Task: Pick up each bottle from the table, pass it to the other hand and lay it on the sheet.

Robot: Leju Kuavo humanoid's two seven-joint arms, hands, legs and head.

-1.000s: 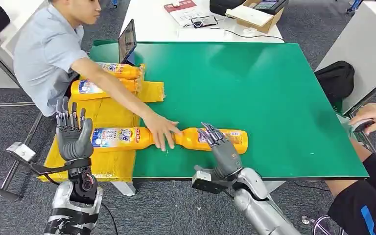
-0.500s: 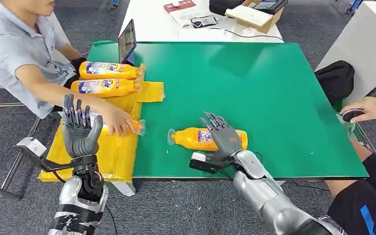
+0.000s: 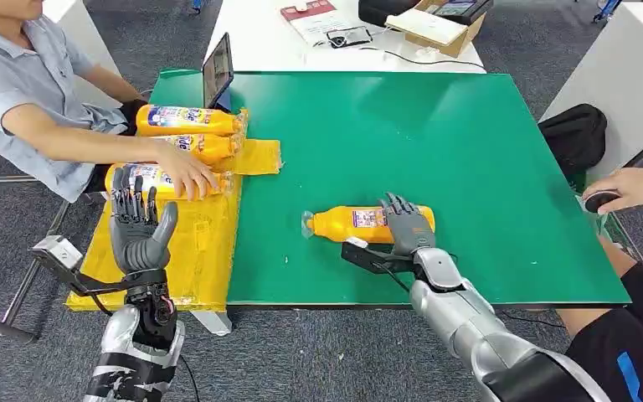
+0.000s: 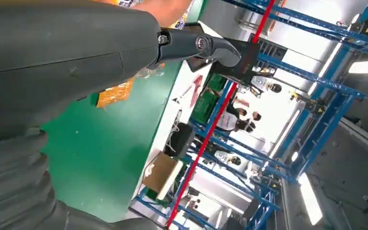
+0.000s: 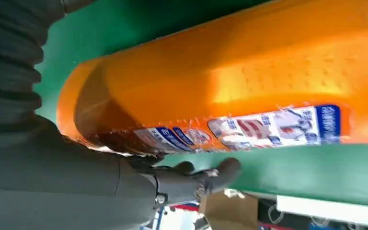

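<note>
Near the lower middle of the head view, an orange bottle [image 3: 360, 224] is lying on its side on the green desk [image 3: 435, 142], its clear cap end pointing toward the left of the frame. The right hand [image 3: 408, 228] is resting over the bottle's base end, with its fingers [image 3: 398, 211] draped across the top of the body; from the right wrist view the bottle [image 5: 230, 91] is sitting hard against the palm, with the thumb [image 5: 196, 176] reaching under its labelled side, but the grasp is not closed around it.

At the lower left of the frame the left hand [image 3: 138, 230] is standing upright, palm turned inward, fingers spread and holding nothing. It is hovering over the yellow sheet [image 3: 192, 251], which is lying flat on the desk's left end.

Toward the upper left, three more orange bottles are lying on the sheet in a row. A seated person in a grey shirt is pressing a hand [image 3: 186, 177] onto the nearest of these bottles [image 3: 146, 179]. At the right edge, another person's hand [image 3: 632, 186] is resting on a small dark object.
</note>
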